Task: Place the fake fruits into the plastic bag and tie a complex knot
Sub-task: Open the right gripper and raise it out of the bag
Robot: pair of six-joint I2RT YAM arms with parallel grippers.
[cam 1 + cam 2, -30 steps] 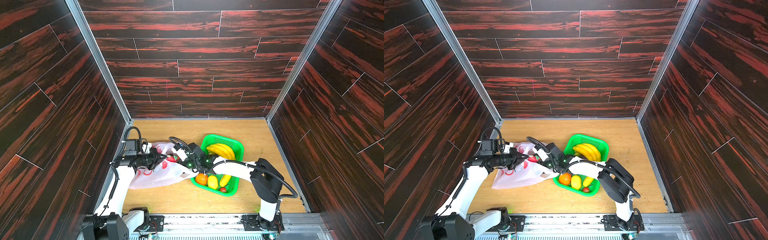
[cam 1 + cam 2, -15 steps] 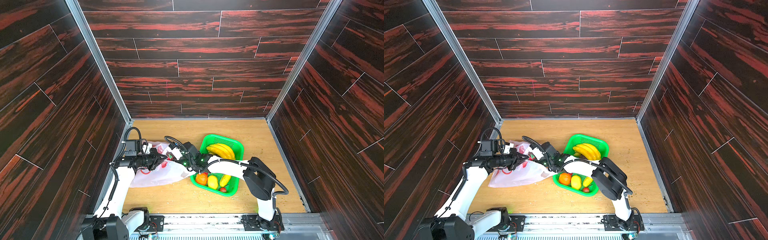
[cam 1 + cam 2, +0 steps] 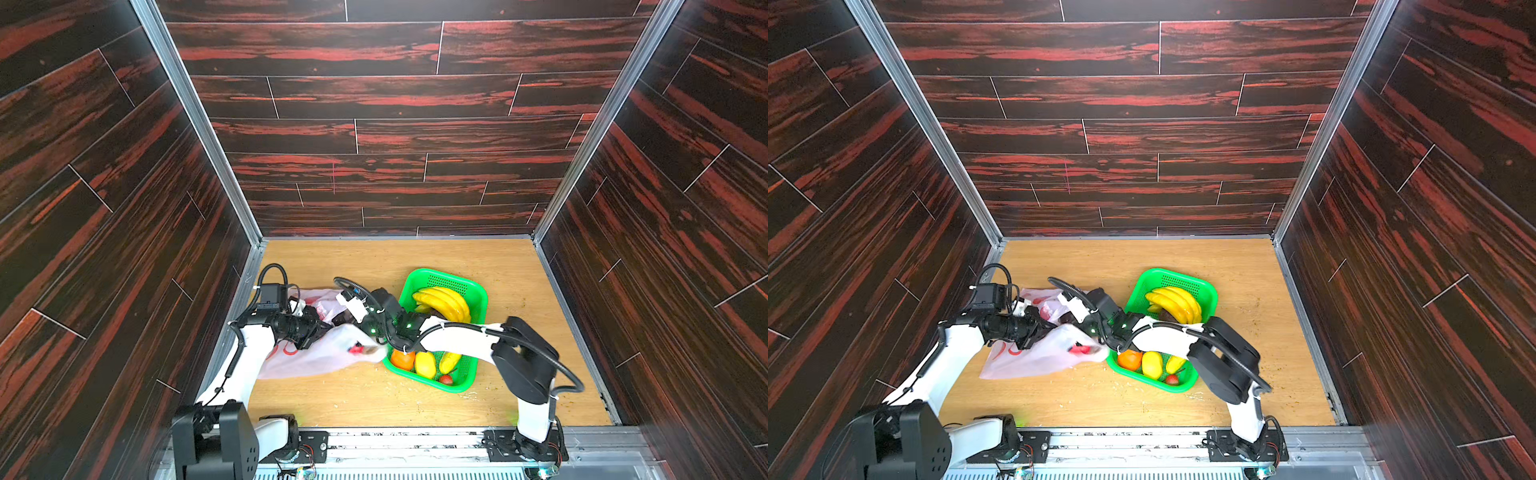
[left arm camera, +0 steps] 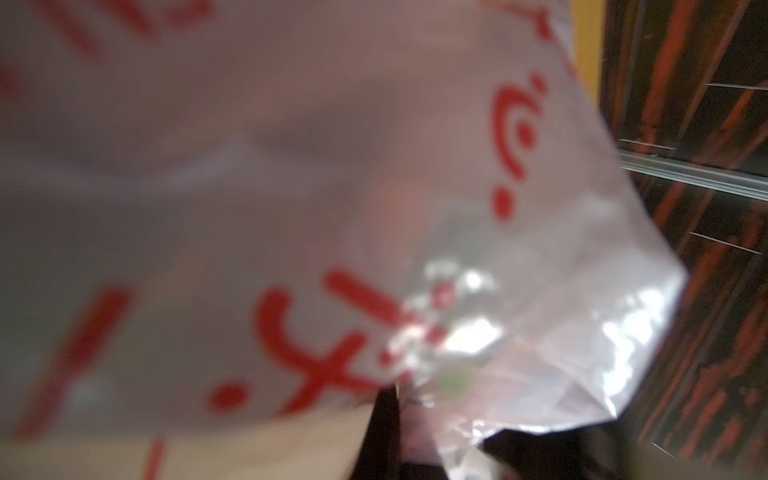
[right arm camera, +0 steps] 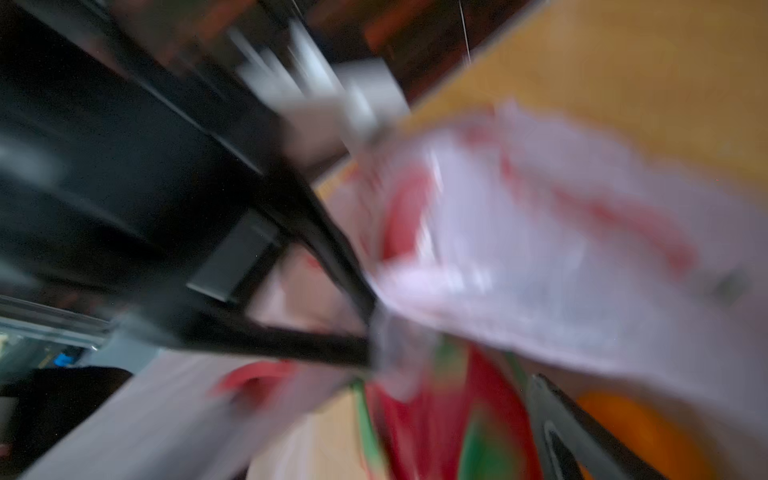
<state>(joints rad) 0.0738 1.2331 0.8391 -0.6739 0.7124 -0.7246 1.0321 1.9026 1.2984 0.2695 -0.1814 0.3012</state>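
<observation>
Left gripper (image 3: 320, 329): in both top views it comes in from 9 o'clock, and its jaws are pinched together on the film of the plastic bag (image 3: 316, 359) near the mouth.
Right gripper (image 3: 343, 319): reaches across the middle from 3 o'clock, right up at the bag's mouth. Its tips are lost among film and dark shapes, so the jaw spread cannot be told from up here.
Plastic bag, top views: lies on the 9 o'clock side of the wooden table (image 3: 374, 266). A red patch shows near its 3 o'clock end, fruit or print unclear.
Green basket (image 3: 478, 293): sits at 3 o'clock of the bag, with its rim touching the bag's end.
Fruit in the basket: the banana bunch (image 3: 444, 302) is toward 12 o'clock. The orange (image 3: 402, 359), lemon (image 3: 424, 365) and strawberry (image 3: 446, 379) are toward 6 o'clock.
Left wrist, gripper (image 4: 392, 415): dark tips are closed, with bag film caught between them.
Left wrist, bag (image 4: 374, 166): fills nearly the whole picture, blurred, with red printed characters.
Right wrist, gripper: only one dark finger (image 5: 557, 419) shows, and the picture is smeared. The jaws are wide open.
Right wrist, dragon fruit (image 5: 436, 419): red with green, very blurred, just beside that finger and below the bag's edge (image 5: 561, 270). Whether it is inside or outside cannot be told.
Right wrist, other arm: black fingers (image 5: 291, 345) meet on a bunched bit of film.
</observation>
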